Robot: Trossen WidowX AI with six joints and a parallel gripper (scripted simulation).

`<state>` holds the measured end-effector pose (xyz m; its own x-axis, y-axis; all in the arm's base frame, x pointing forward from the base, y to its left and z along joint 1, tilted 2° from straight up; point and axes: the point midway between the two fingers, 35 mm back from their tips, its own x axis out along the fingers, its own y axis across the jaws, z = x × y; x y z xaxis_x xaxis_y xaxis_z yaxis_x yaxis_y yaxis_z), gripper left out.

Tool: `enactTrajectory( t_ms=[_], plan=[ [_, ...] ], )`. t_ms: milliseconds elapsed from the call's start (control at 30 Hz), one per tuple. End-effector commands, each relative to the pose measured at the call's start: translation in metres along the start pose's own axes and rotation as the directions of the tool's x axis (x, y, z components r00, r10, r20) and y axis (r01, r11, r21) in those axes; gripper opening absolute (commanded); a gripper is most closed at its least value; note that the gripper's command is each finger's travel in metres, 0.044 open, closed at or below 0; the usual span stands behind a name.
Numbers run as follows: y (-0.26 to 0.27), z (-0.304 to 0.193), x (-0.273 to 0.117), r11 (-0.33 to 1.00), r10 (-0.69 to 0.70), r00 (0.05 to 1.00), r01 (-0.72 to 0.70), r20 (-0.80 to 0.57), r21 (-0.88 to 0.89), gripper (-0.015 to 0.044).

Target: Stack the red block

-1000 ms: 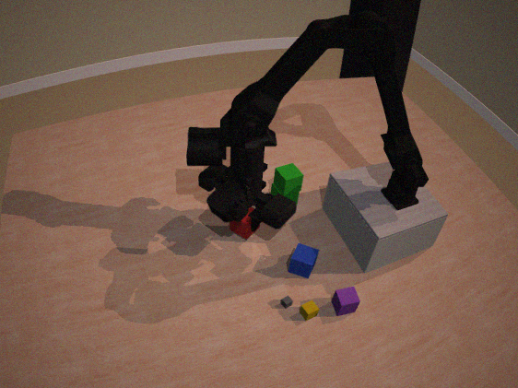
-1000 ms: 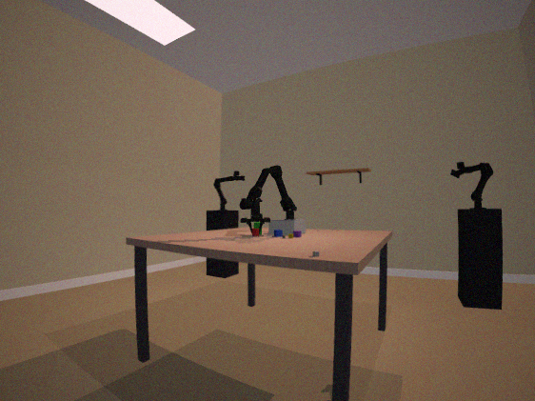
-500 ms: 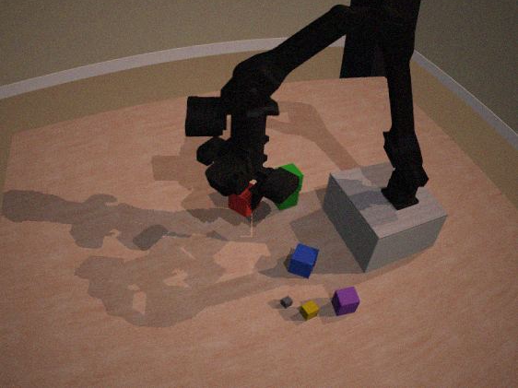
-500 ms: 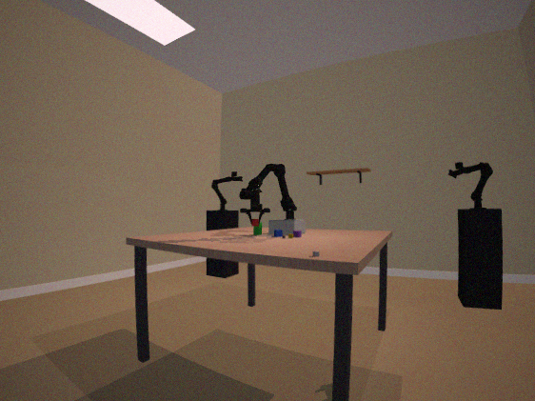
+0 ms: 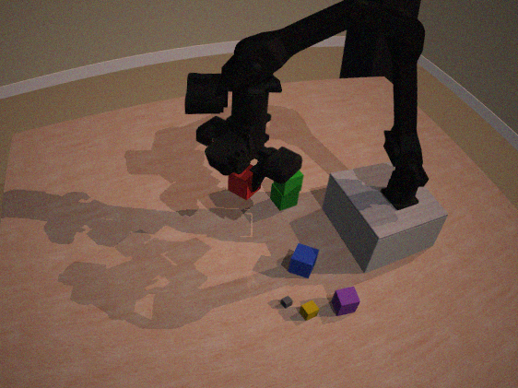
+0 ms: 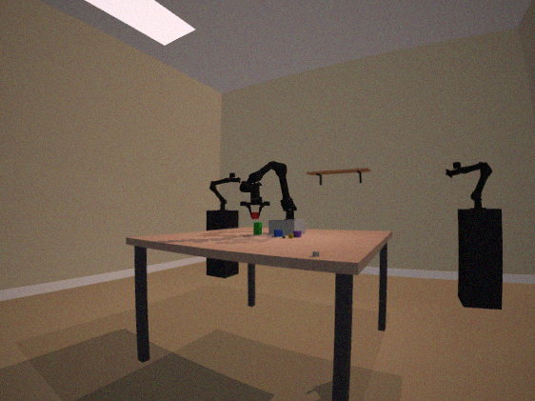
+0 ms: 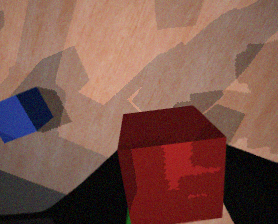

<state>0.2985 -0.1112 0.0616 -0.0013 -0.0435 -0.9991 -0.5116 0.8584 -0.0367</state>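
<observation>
The red block (image 5: 241, 185) (image 6: 255, 215) (image 7: 175, 182) is held in the air between the fingers. My gripper (image 5: 244, 182) (image 6: 255, 214) (image 7: 163, 149) is shut on it and points down. The green tower (image 5: 285, 196) (image 6: 257, 229) stands upright on the table, two blocks high, the upper one turned a little on the lower. In the exterior view the red block is higher than the tower top, with a gap between, and slightly left of its middle. A finger hides part of the tower top in the top view. The wrist view shows only a green sliver below the red block.
A grey box (image 5: 347, 219) under the arm's base stands right of the tower. A blue block (image 5: 303, 261) (image 6: 278, 232) (image 7: 15, 119), a purple block (image 5: 346, 301), a yellow block (image 5: 309, 311) and a small grey cube (image 5: 287, 301) lie nearer the top camera.
</observation>
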Motion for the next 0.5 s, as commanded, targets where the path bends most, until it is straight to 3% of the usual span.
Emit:
enactTrajectory(
  t_ms=[0,467],
  plan=[
    [0.000,0.000,-0.001,1.000,-0.001,1.000,0.001,0.001,0.001,0.0000],
    [0.002,-0.065,-0.007,1.000,-0.004,1.000,0.004,0.001,0.003,0.0000]
  ],
)
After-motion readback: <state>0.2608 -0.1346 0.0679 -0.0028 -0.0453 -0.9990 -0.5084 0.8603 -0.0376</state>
